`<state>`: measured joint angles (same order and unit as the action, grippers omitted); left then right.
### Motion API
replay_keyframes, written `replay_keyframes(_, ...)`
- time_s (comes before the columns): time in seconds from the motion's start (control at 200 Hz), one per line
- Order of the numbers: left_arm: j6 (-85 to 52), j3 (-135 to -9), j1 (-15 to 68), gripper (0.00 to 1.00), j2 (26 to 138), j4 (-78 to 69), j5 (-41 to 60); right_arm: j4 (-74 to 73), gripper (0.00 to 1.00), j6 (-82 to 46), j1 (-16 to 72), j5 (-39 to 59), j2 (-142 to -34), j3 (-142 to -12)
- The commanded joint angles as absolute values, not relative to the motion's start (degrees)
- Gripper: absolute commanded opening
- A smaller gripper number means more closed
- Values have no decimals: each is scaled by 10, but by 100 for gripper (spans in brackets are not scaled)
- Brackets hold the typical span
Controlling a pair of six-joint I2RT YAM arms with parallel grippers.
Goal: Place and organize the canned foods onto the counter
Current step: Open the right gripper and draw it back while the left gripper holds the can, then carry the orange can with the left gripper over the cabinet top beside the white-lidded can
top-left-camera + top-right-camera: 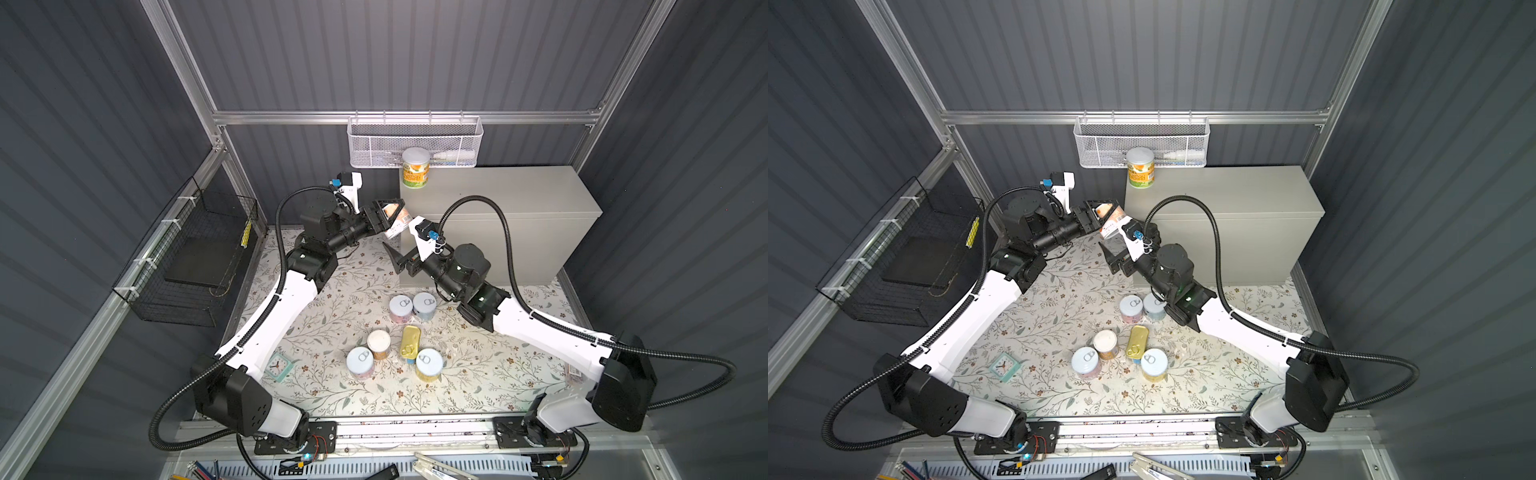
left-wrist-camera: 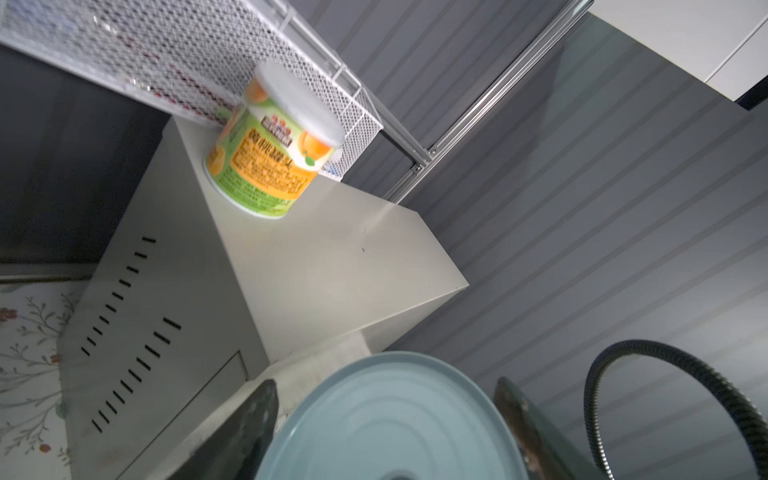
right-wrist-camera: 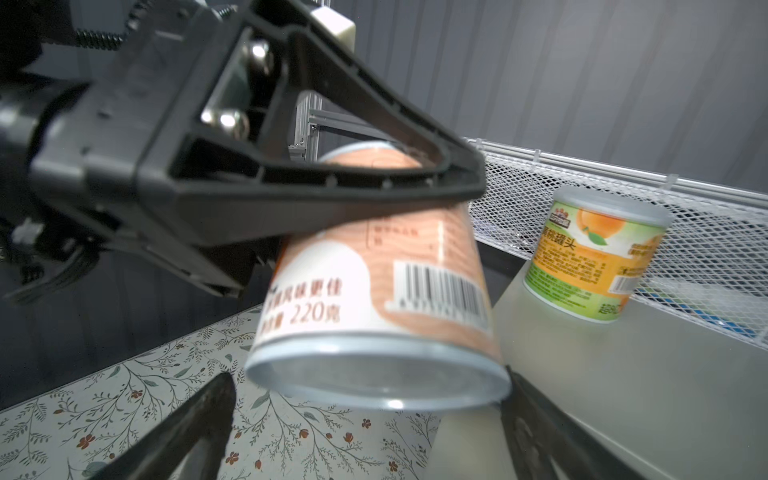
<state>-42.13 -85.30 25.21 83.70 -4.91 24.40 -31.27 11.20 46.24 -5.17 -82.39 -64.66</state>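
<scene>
My left gripper (image 1: 390, 214) (image 2: 384, 386) is shut on an orange-labelled can (image 1: 397, 224) (image 3: 374, 291), holding it tilted in the air at the counter's (image 1: 498, 195) front-left corner. My right gripper (image 1: 399, 249) (image 3: 368, 390) is open just under the can's base, and its fingers (image 3: 208, 411) stand clear of the rim. A yellow-green can (image 1: 415, 168) (image 2: 274, 145) stands upright on the counter's back-left corner. Several cans (image 1: 400, 308) and a flat gold-topped tin (image 1: 409, 340) are on the floral mat (image 1: 332, 316) in both top views.
A white mesh basket (image 1: 413, 141) hangs on the back wall right above the counter. A black wire basket (image 1: 195, 257) is fixed to the left wall. A small teal clock (image 1: 279, 365) lies beside the left arm. Loose tools lie along the front rail.
</scene>
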Motion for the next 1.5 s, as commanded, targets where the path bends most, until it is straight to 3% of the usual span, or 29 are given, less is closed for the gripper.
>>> replay_keyframes(0.0,-372,-911,256,40,848,-59,211,-342,99,115,465,-81,-791,-620)
replay_keyframes(0.66,-214,-1054,305,39,1032,-92,177,-289,99,61,465,-170,-549,-390)
replay_keyframes(1.016,-208,-1082,310,35,1050,-104,168,-265,99,57,465,-187,-529,-365)
replay_keyframes(1.496,-111,-1104,314,38,1071,-121,148,-238,99,42,465,-192,-494,-342)
